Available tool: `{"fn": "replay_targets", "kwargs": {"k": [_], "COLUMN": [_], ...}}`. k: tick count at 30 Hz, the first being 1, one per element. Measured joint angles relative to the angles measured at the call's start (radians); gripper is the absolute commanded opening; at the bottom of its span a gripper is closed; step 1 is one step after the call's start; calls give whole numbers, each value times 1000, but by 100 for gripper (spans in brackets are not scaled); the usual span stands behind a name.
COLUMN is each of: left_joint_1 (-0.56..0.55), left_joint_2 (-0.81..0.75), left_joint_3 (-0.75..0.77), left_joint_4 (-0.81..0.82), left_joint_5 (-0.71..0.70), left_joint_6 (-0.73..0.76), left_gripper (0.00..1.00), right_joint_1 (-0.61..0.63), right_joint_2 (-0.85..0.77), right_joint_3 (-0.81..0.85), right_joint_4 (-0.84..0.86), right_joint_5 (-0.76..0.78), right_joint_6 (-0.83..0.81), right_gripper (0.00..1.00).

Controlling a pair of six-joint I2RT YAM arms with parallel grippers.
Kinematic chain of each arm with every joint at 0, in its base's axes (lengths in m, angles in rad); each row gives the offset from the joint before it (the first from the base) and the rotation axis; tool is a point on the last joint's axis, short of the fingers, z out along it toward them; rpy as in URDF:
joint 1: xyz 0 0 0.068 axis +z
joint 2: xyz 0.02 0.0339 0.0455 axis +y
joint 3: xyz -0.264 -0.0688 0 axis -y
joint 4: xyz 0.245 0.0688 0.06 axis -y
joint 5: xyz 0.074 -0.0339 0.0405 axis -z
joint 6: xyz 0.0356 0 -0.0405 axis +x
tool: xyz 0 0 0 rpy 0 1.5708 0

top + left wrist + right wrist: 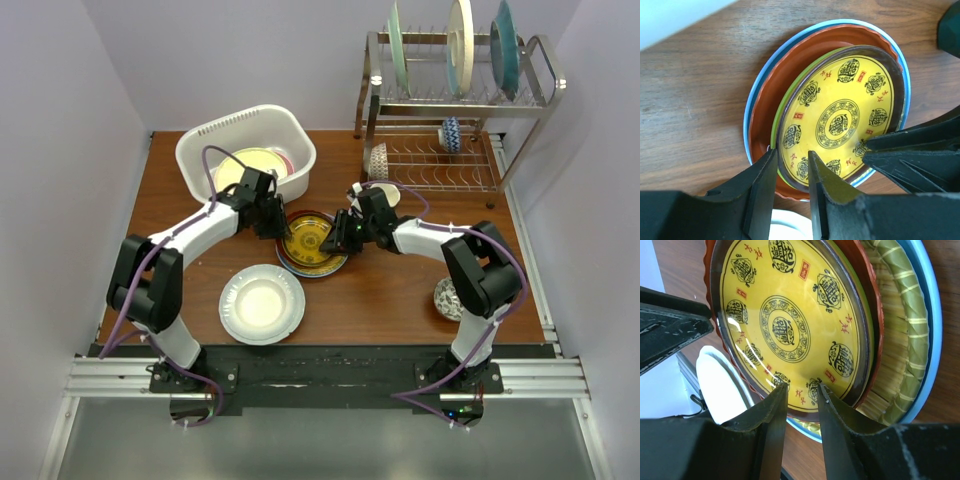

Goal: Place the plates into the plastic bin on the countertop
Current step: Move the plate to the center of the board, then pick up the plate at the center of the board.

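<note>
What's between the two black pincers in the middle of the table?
A stack of plates, yellow patterned plate on top, left pincer and right pincer at its edges; the overhead view shows it.

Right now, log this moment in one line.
left gripper: at yellow patterned plate rim, grip unclear | right gripper: opposite rim, grip unclear | plate: atop stack | plastic bin: holds plates

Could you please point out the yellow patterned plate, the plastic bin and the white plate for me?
yellow patterned plate (839,122): left wrist view, its centre medallion.
plastic bin (255,117): top external view, its far rim.
white plate (262,303): top external view, its centre.
</note>
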Motion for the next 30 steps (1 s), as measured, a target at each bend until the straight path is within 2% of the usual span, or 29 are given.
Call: {"fn": "replay_targets", "kwargs": {"k": [6, 9, 10, 12, 30], "left_joint_1": [0, 0, 0, 0, 4], "left_joint_2": [24, 33, 37, 42, 39], "left_joint_3": [0, 0, 0, 0, 0], "left_joint_4": [13, 21, 24, 27, 11], "left_joint_5": [3, 10, 11, 11, 10], "left_joint_6": [9, 13, 16, 19, 19], "left_gripper": [29, 20, 10, 0, 0], "right_joint_1": [0, 0, 0, 0, 0], "right_joint_2": [0, 0, 0, 0, -9], "right_joint_3": [0, 0, 0, 0, 0], "right_joint_4": [1, 1, 1, 1, -16], "right_joint_5": [-2, -2, -2, -3, -3], "right_joint_6": [0, 0, 0, 0, -5], "right_gripper": [35, 35, 35, 35, 38]}}
